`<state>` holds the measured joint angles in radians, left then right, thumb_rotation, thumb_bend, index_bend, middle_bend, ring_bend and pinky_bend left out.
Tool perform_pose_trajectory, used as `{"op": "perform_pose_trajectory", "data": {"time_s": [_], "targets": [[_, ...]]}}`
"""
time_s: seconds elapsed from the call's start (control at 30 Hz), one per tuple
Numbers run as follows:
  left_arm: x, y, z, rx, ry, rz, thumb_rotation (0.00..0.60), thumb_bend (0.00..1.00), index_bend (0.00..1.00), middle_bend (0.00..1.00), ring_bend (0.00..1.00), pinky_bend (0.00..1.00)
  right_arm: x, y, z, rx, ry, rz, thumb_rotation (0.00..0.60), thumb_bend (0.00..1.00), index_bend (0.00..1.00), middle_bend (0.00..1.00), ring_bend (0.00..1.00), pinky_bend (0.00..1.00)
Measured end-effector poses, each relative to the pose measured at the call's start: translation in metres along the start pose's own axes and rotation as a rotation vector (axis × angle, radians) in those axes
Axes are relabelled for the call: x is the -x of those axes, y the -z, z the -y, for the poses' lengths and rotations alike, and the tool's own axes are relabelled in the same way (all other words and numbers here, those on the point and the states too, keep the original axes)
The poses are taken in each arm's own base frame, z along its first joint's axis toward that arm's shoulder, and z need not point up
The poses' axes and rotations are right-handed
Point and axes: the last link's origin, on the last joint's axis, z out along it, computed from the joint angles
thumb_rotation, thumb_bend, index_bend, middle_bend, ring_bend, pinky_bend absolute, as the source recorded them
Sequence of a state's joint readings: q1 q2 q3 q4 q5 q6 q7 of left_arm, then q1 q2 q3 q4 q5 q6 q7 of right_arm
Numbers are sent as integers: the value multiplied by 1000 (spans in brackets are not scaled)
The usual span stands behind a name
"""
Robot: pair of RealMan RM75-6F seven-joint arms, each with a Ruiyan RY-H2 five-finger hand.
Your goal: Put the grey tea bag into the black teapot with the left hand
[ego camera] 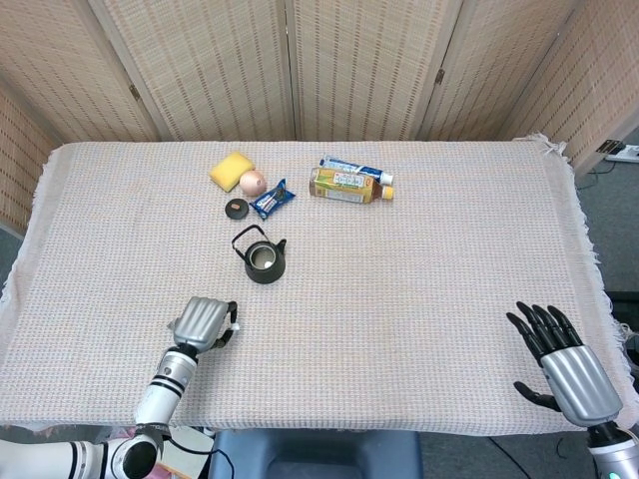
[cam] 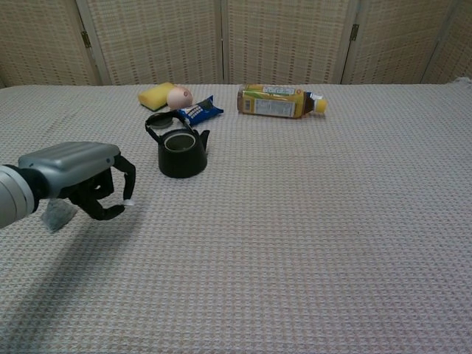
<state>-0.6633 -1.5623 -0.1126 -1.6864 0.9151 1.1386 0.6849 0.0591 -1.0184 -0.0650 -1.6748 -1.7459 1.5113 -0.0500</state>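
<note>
near the woven cloth's front edge, the left hand (cam: pixel 77 179), fingers curled, holds the crumpled grey tea bag (cam: pixel 57 214) above it, well short of the round, lidless black teapot (cam: pixel 181 152); right hand (ego camera: pixel 559 364) lies spread, holding nothing

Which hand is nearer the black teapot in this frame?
Left. The left hand sits just in front of the black teapot, toward the table's near edge. The right hand is far off at the near right corner, fingers spread.

Head view looks steeply down; chest view low, level (sharing table (ego camera: pixel 399 299)).
</note>
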Motion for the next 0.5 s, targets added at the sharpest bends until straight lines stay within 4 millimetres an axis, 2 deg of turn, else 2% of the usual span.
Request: {"op": "perform_pose_trajectory", "data": {"time_s": [0.23, 0.5], "targets": [[-44, -2, -14, 8, -38, -73, 600, 485, 583, 1000, 1000, 1000, -2, -2, -4, 10, -14, -1, 600, 70, 0, 0, 0, 0], [-103, -8, -41, 24, -77, -153, 600, 485, 583, 1000, 1000, 1000, -7, -3, -9, 28, -42, -14, 600, 70, 0, 0, 0, 0]]}}
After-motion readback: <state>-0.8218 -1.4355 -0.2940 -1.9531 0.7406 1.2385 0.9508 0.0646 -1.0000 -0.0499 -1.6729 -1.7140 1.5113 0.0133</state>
